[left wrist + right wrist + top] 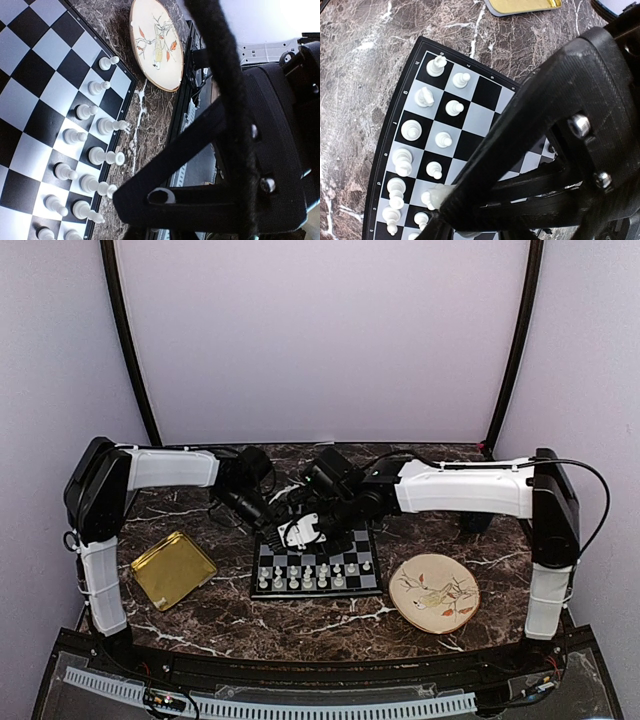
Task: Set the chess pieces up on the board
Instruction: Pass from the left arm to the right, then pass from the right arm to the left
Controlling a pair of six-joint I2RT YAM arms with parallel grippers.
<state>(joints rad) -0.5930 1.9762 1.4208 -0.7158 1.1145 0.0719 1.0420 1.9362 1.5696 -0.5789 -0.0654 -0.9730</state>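
The job looks well along. The white chess pieces [308, 578] stand in two rows along the near edge of the board [362, 545], which lies mid-desk between a gold tray [172, 568] on its left and a painted plate [434, 592] on its right. In the left wrist view the outer row has bare squares at the end nearest the plate, so I judge a few pieces are yet to be placed.

The right pincer [300, 532] hangs well above the board. In its own wrist view one finger tip shows well above a pawn [436, 196] in the inner row. Whether the jaws hold a piece I cannot tell, as the finger hides the gap. The left pincer [258, 515] is part open and hovers over the board, with nothing seen in it.

The step in hand seems to be passing a piece between the pincers. Next, it calls for finishing the handover clear of the close-packed pieces, which would tip easily. No spare pieces show on the desk [300, 630].
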